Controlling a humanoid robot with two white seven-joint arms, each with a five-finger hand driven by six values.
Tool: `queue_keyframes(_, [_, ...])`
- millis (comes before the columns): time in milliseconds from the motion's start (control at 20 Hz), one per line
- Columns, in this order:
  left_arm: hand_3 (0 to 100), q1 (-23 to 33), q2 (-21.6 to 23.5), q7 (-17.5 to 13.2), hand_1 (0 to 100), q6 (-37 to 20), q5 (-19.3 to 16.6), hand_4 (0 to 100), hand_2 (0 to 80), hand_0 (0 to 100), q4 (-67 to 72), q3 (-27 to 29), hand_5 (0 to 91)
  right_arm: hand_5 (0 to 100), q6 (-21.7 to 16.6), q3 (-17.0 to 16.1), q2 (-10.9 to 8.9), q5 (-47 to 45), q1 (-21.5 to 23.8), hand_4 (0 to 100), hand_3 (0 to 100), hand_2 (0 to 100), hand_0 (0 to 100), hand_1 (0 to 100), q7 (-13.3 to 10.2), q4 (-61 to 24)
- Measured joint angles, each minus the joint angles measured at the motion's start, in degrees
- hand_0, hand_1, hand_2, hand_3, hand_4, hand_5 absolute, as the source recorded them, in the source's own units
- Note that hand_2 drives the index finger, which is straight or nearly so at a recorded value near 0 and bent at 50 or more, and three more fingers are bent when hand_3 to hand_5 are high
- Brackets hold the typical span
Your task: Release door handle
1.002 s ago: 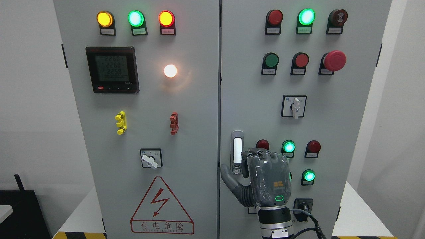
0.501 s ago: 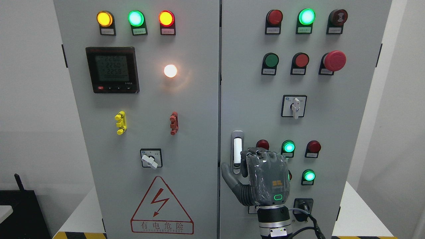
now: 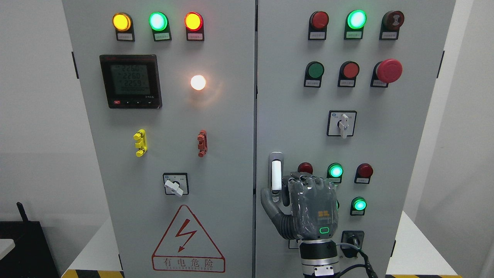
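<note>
The door handle (image 3: 276,175), a slim upright silver plate with a white grip bar, sits on the right door (image 3: 293,116) of the grey cabinet, close to the seam between the 2 doors and in the door's lower half. The right hand (image 3: 305,208) is raised with its back to the camera, just right of the handle's lower end. Its thumb (image 3: 270,202) reaches up to the left and lies against the bottom of the handle, below the white bar. The fingers (image 3: 305,179) are curled at the knuckles toward the door, just right of the handle; whether they have hold of it or only rest beside it cannot be told, since the palm side is hidden. A green light glows on the back of the hand near the wrist, and a black cable loops from the wrist to the right of it.

Right of the handle, partly behind the knuckles, is a dark red button (image 3: 305,167), then a lit green button (image 3: 335,170) and another red button (image 3: 364,170). A second lit green button (image 3: 359,204) sits below those. Above the handle to the right is a white rotary switch (image 3: 342,124), and higher still a red mushroom stop button (image 3: 389,70). Left of the handle, on the left door (image 3: 173,127), are another rotary switch (image 3: 176,184), a red lightning warning triangle (image 3: 188,240) and a black digital meter (image 3: 130,81).
</note>
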Motion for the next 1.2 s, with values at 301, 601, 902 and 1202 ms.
queue_keyframes(301, [0, 0.0, 0.0, 0.0, 39, 0.0, 0.0, 0, 0.0, 12, 0.0, 0.0, 0.0, 100, 0.1, 0.0, 0.03, 0.0, 0.1, 100, 100, 99, 32, 70, 0.0, 0.1])
queue_keyframes(601, [0, 0.0, 0.0, 0.0, 39, 0.0, 0.0, 0, 0.0, 12, 0.0, 0.0, 0.0, 100, 0.1, -0.1, 0.05, 0.0, 0.1, 100, 100, 99, 35, 71, 0.0, 0.2])
queue_keyframes(902, [0, 0.0, 0.0, 0.0, 39, 0.0, 0.0, 0, 0.0, 12, 0.0, 0.0, 0.0, 100, 0.1, -0.4, 0.07, -0.1, 0.2, 100, 100, 99, 38, 68, -0.3, 0.2])
queue_keyframes(1202, [0, 0.0, 0.0, 0.0, 39, 0.0, 0.0, 0, 0.0, 12, 0.0, 0.0, 0.0, 100, 0.1, -0.8, 0.07, -0.1, 0.3, 100, 100, 99, 40, 68, -0.3, 0.2])
